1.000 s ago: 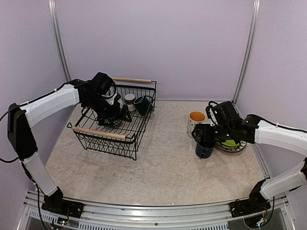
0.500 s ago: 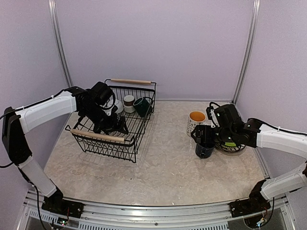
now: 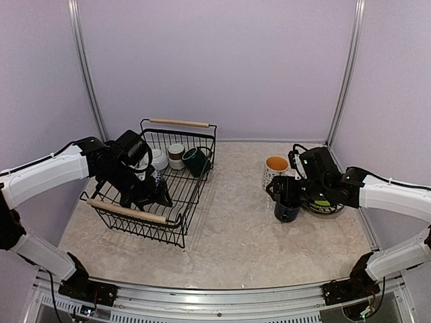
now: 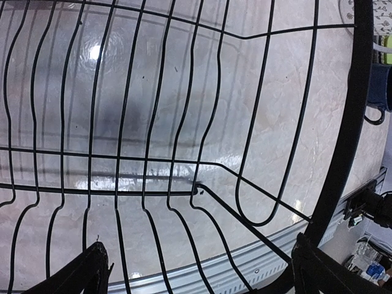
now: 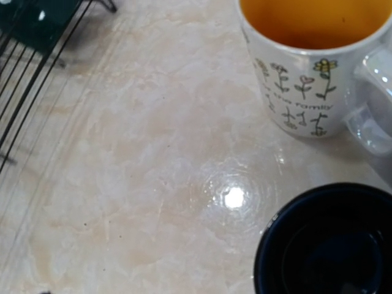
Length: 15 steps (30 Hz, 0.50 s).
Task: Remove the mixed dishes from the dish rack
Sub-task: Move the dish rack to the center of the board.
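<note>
Crockery in the rack (image 3: 128, 212), at the tabletop's (image 3: 236, 235) left edge: green mug (image 3: 195, 160), small cup (image 3: 176, 153) and white cup (image 3: 159, 159), all at its far end. Judged rigid, glazed, slippery and breakable; best taken by rim or handle. Left gripper (image 3: 145, 192) sits inside the rack, jaws wide apart, empty. Right gripper (image 3: 286, 188) hovers over a black mug (image 3: 287, 210) near the right edge, jaws apart, holding nothing.

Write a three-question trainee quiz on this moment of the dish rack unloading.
1. True or false: the patterned white mug stands inside the dish rack.
2. Which claw is at the rack?
3. The mug's inside is: A blue, B orange-yellow, C black.
Key: 1 false, it stands on the table; 2 the left claw; 3 B.
</note>
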### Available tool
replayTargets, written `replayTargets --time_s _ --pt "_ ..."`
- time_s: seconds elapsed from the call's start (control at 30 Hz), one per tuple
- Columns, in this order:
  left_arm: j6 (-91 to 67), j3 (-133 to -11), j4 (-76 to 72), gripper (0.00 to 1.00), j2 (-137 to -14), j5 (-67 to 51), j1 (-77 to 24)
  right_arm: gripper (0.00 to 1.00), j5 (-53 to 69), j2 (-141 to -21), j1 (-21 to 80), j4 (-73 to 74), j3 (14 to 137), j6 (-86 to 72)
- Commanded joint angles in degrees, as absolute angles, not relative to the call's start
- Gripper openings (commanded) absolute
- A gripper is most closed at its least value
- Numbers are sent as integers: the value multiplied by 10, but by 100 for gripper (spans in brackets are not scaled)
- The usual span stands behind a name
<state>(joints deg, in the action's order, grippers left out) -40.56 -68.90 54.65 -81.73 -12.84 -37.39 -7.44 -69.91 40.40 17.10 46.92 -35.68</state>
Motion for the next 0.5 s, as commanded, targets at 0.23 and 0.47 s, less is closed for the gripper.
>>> replayTargets --time_s 0.23,0.47 --pt "-424 -673 597 99 -715 -132 -380 100 -70 -716 413 159 467 -364" --pt "-321 -766 597 99 -758 -130 -301 100 -79 -714 421 172 472 -368"
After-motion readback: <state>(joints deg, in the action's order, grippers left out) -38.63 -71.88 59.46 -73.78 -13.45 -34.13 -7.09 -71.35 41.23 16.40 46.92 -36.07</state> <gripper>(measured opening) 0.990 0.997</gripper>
